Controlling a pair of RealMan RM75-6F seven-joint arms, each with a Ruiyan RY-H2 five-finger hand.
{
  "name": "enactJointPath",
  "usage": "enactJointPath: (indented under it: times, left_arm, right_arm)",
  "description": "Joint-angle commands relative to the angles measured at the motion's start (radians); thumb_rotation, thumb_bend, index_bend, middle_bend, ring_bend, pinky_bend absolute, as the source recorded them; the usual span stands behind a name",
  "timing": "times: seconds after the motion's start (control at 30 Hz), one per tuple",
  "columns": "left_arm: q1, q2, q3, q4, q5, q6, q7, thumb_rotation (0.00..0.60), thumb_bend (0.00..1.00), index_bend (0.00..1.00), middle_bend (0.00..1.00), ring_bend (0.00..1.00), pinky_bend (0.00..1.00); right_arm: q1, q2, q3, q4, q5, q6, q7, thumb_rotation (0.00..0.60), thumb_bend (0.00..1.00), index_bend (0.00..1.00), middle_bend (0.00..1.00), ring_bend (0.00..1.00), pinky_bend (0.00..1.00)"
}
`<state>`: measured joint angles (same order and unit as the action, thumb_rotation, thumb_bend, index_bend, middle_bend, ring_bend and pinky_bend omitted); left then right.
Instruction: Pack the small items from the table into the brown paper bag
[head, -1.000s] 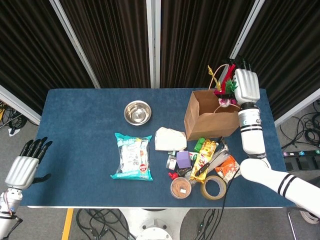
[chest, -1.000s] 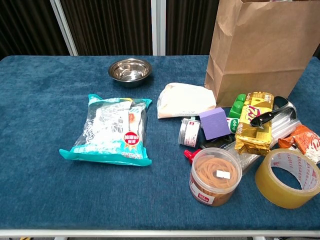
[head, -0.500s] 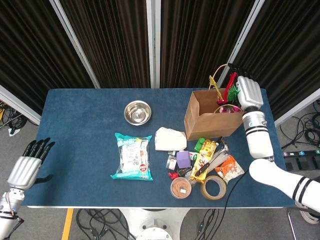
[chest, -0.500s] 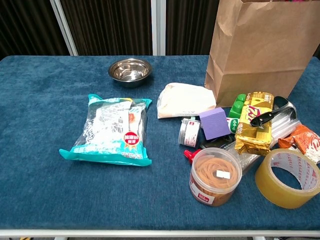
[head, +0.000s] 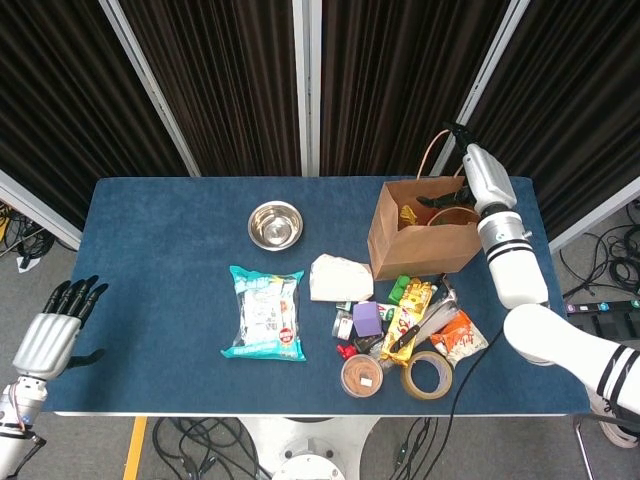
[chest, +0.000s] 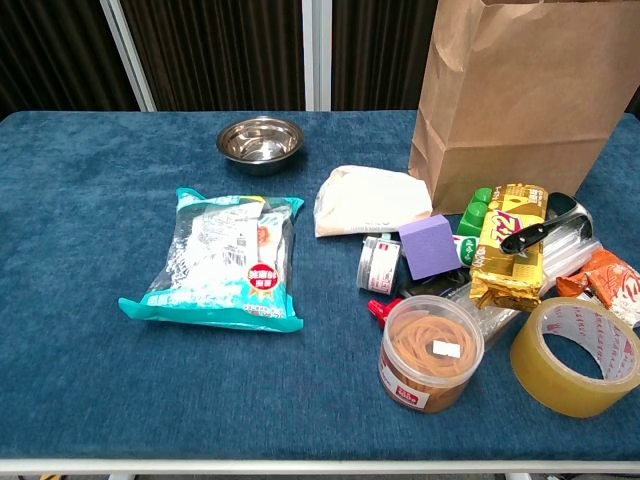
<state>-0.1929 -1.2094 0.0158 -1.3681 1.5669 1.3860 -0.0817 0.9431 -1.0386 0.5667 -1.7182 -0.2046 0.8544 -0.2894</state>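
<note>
Dark curtains back the blue surface (head: 160, 230), where the brown paper bag (head: 420, 238) stands upright at the far right. Right robot hand (head: 478, 178) hovers over its open mouth; its grip cannot be told. Left robot hand (head: 50, 335) hangs off the near-left edge, fingers spread, holding nothing. Roll of tape (chest: 580, 355) and tub of rubber bands (chest: 430, 352) lie before the bag.
</note>
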Motion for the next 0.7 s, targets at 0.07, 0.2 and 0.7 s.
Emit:
enactJointPath:
  times: [0.07, 0.2, 0.7]
  left_arm:
    - [0.000, 0.002, -0.002, 0.000, -0.002, 0.003, -0.003, 0.600, 0.05, 0.10, 0.07, 0.00, 0.05]
    - [0.000, 0.003, -0.007, -0.002, -0.003, 0.007, -0.002, 0.600, 0.05, 0.10, 0.07, 0.00, 0.05]
    - [0.015, 0.006, -0.003, -0.022, -0.005, 0.025, 0.028, 0.600, 0.05, 0.10, 0.07, 0.00, 0.05]
  right_arm:
    - [-0.007, 0.017, 0.000, -0.052, -0.061, 0.040, 0.032, 0.600, 0.00, 0.00, 0.00, 0.00, 0.00]
    - [-0.053, 0.020, 0.032, -0.151, -0.240, 0.102, 0.125, 0.600, 0.00, 0.00, 0.01, 0.00, 0.00]
    - [-0.189, 0.023, -0.198, -0.426, -1.009, 0.121, 0.189, 0.600, 0.00, 0.01, 0.10, 0.00, 0.00]
